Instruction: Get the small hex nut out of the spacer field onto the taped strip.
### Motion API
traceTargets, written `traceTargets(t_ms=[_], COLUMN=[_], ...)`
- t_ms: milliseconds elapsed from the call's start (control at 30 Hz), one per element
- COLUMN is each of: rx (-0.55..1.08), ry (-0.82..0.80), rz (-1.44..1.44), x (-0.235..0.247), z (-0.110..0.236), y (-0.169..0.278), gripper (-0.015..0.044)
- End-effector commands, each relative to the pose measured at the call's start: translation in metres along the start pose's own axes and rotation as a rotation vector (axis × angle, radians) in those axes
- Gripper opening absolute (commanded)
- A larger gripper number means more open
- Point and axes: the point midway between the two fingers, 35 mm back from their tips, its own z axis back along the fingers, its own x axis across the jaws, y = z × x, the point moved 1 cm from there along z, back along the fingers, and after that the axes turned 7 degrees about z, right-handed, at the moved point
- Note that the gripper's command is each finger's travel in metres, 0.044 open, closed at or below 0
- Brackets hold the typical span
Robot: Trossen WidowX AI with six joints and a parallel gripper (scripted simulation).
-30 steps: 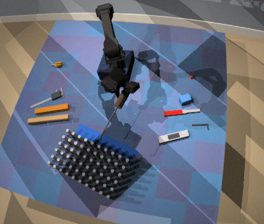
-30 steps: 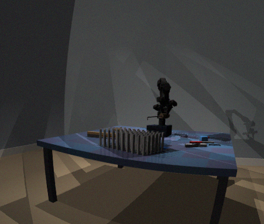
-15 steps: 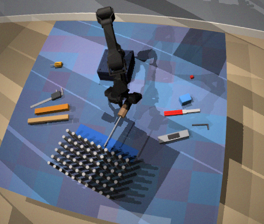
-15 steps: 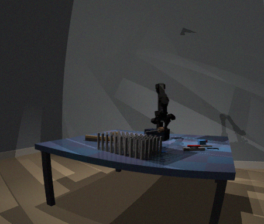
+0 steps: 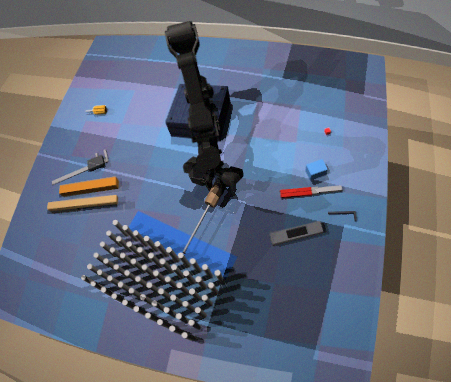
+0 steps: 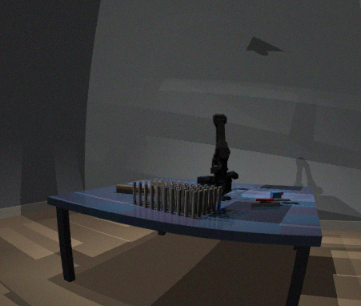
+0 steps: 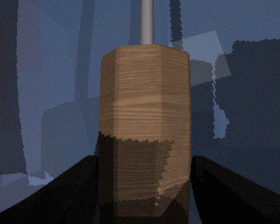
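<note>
My gripper is shut on the wooden handle of a tool with a thin metal shaft. The shaft slants across the blue taped strip, and its far end shows at the front row of the standing metal spacers. Whether the tip touches a spacer I cannot tell. The spacers stand upright in rows. The gripper is behind the strip, outside the field. The hex nut cannot be made out in any view.
Left on the table are an orange bar, a tan bar, a caliper and a small yellow screwdriver. Right are a red-handled tool, a blue block, a red cube, a hex key and a grey level.
</note>
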Motion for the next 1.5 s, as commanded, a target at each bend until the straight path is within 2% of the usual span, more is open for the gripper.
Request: traceTargets(t_ms=[0,1467], rx=[-0.009,-0.011], ry=[-0.009,-0.008], rz=[0.004,0.005], x=[0.0,-0.004], z=[-0.003,-0.015], y=[0.001,-0.029], gripper=[0.0,0.0])
